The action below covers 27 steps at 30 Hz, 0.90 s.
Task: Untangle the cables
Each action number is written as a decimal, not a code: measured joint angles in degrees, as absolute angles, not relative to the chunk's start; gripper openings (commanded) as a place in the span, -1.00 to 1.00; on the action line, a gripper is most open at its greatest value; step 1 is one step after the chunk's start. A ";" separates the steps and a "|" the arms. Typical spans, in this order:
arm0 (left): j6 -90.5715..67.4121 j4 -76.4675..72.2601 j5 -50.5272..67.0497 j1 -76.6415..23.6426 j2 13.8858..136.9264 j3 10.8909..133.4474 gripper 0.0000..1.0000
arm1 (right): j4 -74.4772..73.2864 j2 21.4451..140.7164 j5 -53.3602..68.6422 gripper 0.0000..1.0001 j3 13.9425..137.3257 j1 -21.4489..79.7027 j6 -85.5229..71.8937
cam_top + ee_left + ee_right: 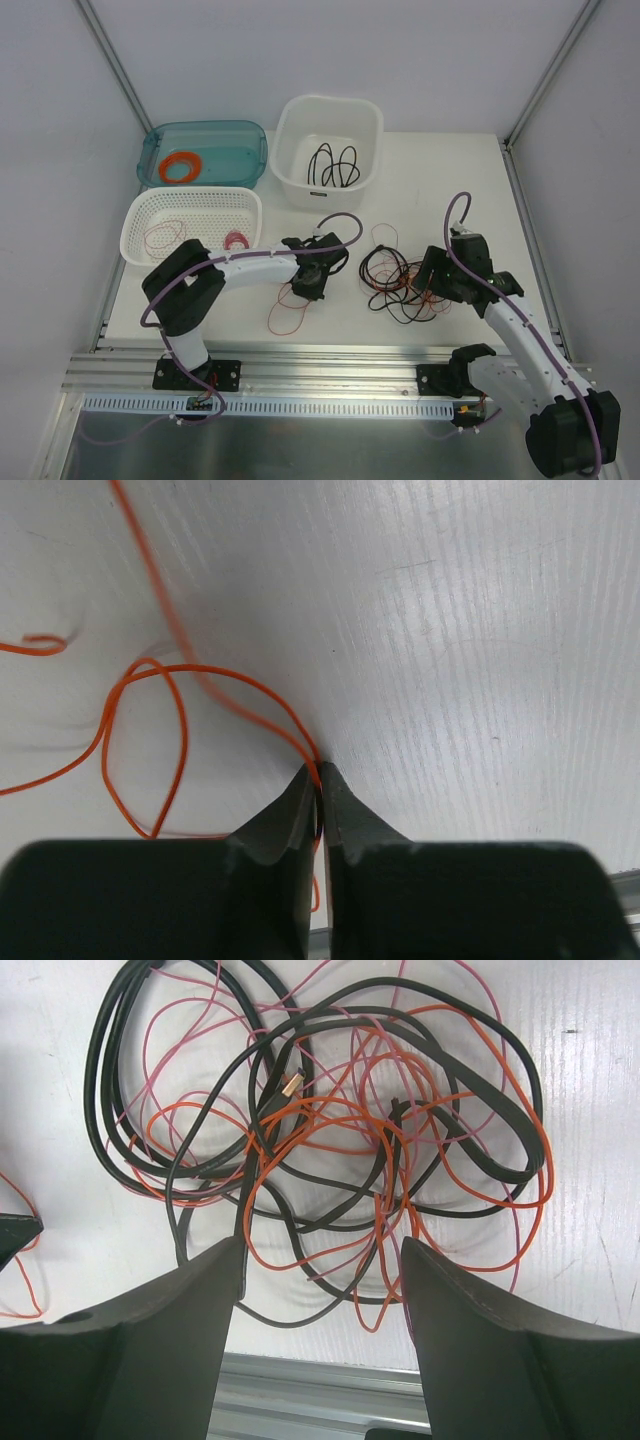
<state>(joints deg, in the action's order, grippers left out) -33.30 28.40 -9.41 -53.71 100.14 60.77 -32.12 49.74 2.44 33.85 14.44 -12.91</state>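
The cables (400,280) lie in a loose tangle of black, orange and pink wires on the white table right of centre. The right wrist view shows the tangle (320,1130) close up. My right gripper (430,282) is open at the tangle's right side, and its fingers (322,1245) straddle the near loops without closing on any. My left gripper (306,284) is shut on a single orange wire (180,670) pinched at its fingertips (321,772). That wire trails in loose loops (287,315) on the table, apart from the tangle.
A teal bin (205,127) at the back left holds a neat orange ring (180,166). A white tub (330,100) holds a black cable (333,165). A white basket (190,195) holds thin red wire and a pink ring (237,240). An aluminium rail (330,365) runs along the table's front.
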 measured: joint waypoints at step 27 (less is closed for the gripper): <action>-30.26 35.18 -9.54 -51.16 84.58 77.01 -1.00 | -35.94 42.92 2.13 0.40 33.95 14.44 -12.88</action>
